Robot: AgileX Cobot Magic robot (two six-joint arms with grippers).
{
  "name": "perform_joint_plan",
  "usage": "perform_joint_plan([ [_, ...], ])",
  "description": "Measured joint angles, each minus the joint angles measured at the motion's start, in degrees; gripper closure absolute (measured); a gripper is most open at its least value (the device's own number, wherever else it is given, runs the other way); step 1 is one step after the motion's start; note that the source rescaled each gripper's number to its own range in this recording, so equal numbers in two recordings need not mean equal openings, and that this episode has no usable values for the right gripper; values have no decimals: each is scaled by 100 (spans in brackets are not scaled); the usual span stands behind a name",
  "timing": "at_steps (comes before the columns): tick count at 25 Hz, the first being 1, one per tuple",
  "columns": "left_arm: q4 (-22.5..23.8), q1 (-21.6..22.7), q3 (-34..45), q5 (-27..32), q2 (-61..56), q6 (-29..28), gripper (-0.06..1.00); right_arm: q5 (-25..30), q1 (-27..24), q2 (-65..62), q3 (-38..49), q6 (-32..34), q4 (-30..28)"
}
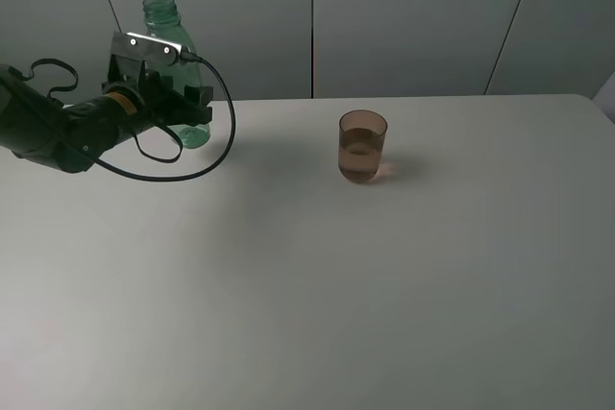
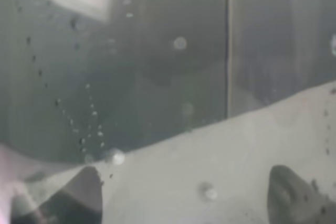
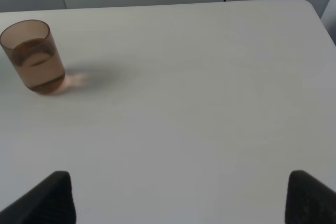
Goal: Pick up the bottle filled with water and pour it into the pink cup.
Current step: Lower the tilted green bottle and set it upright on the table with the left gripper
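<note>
you have the bottle (image 1: 171, 55) at the far left of the tabletop (image 1: 307, 276), standing upright near the back edge, its open threaded neck clear above the left arm's camera bracket (image 1: 146, 46). your left pincer (image 1: 188, 114) sits around the bottle's lower body, dark fingers on either side of the green plastic, though from the high camera you cannot tell whether the base touches the tabletop. in the left wrist view the lens is pressed up close to the bottle (image 2: 105, 77): you see a blurred greenish wall dotted with droplets, with the two fingertips (image 2: 79, 192) at the frame's corners, so the left pincer reads as clamped on the bottle. the pink cup (image 1: 362, 147) stands upright near the middle of the tabletop, well apart from the bottle, and it holds liquid to roughly half its height. a black cable (image 1: 226, 132) loops from the left arm across the tabletop beside the bottle. your right arm does not show in the high view; its wrist camera shows the pink cup (image 3: 34, 56) well ahead of it, and the two tips of the right pincer (image 3: 178, 198) are shut above bare tabletop with nothing between them.
</note>
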Motion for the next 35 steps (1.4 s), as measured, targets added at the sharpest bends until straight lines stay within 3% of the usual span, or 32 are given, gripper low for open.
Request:
perform_joint_plan([
  [8, -33, 312, 91, -241, 41, 45, 94, 0, 0, 0, 0, 0, 0],
  [21, 73, 336, -99, -508, 540, 95, 94, 0, 0, 0, 0, 0, 0],
  [35, 115, 396, -124, -323, 544, -399, 94, 0, 0, 0, 0, 0, 0],
])
